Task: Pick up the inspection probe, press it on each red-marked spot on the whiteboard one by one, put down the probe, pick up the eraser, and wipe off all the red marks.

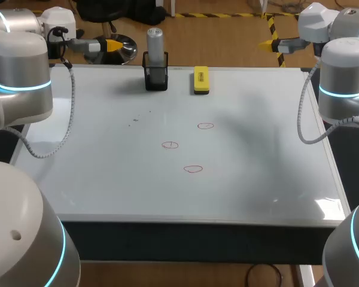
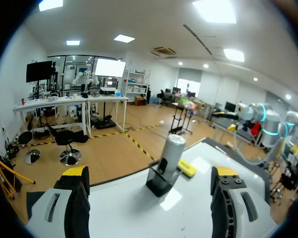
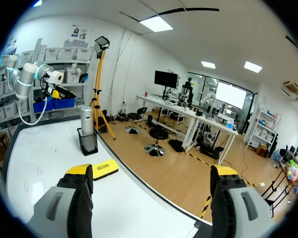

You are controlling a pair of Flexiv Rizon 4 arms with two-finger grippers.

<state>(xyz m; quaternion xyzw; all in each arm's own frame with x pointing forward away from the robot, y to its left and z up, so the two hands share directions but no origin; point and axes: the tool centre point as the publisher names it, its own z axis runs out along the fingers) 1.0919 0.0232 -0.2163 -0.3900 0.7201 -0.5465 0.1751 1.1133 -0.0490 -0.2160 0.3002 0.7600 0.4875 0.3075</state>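
Silver inspection probe upright in black holder, upper middle of whiteboard. Looks rigid, smooth, likely slippery; best gripped around exposed upper barrel. Left end effector and right end effector both spread apart, holding nothing.

— Carrying everything?
— A whiteboard, flat, spanning the tabletop.
— Directly on it?
— At the far edge, a black holder; near it, not touching, a yellow eraser. Around the middle, three red marks, small rings, apart. Left of those, a few dark specks.
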